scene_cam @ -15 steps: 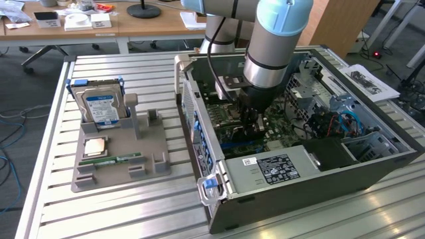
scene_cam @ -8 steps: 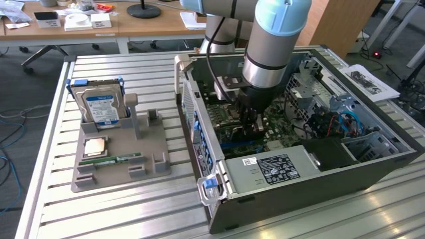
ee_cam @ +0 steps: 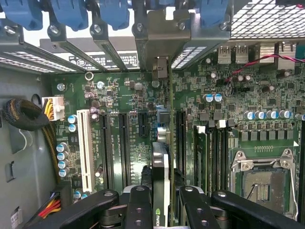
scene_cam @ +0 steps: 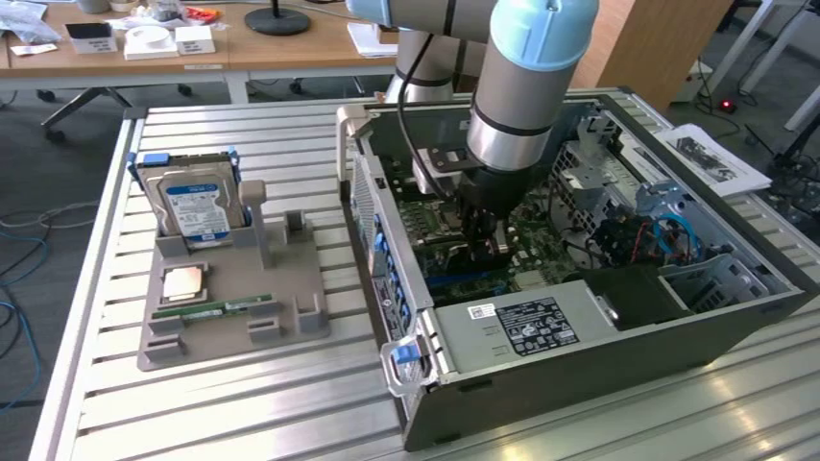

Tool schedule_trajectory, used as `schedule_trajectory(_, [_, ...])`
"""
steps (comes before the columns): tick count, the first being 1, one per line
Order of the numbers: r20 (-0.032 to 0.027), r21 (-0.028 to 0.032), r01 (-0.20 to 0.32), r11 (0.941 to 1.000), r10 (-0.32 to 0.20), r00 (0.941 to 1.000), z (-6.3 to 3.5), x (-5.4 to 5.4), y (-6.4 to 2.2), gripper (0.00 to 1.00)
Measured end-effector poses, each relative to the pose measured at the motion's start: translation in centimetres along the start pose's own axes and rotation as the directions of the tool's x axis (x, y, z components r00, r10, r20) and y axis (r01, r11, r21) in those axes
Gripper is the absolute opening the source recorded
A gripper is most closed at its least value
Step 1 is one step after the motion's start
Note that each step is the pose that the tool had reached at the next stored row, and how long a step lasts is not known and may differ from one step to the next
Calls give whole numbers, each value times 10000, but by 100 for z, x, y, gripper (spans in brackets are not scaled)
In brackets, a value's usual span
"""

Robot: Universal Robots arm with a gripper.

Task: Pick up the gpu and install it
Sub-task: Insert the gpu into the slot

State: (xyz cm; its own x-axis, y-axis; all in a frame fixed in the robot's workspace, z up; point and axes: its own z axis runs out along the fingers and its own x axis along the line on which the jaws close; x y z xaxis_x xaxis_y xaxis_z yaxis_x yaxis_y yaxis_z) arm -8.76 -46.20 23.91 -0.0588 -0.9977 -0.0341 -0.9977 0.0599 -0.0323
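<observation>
The claw [ee_cam: 162, 198] is reaching down inside the open computer case [scene_cam: 615, 327], its jaws partly closed and clamping the gpu [ee_cam: 161, 162] by its two flat faces, one black finger [ee_cam: 138, 202] on either side. The card is standing edge-on, running out from the claw's tips toward the rear wall of the case, where its metal end bracket [ee_cam: 162, 45] is meeting the row of blue retaining latches [ee_cam: 71, 12].

The pickup is done, by the look of it. What is left is the seating: the card is hanging just over the motherboard [ee_cam: 124, 105], lined up along the black expansion slots [ee_cam: 122, 143], but I cannot tell whether its edge is already entering one.

Close beside the claw, a white slot [ee_cam: 86, 148] and a column of capacitors [ee_cam: 62, 160] are crowding one flank, and memory slots [ee_cam: 209, 152] and the bare CPU socket [ee_cam: 262, 181] the other. A sleeved cable bundle [ee_cam: 24, 114] is lying further off.

Outside the case, on the exterior view's left of the claw, a grey holder [scene_cam: 295, 327] is carrying a hard drive [scene_cam: 199, 206] and a green memory stick [scene_cam: 211, 309].
</observation>
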Motion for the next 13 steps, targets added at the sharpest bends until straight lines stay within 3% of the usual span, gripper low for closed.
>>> schedule_trajectory(13, [8, 16, 1, 10000, -1, 10000, -29, -2, 2, 27])
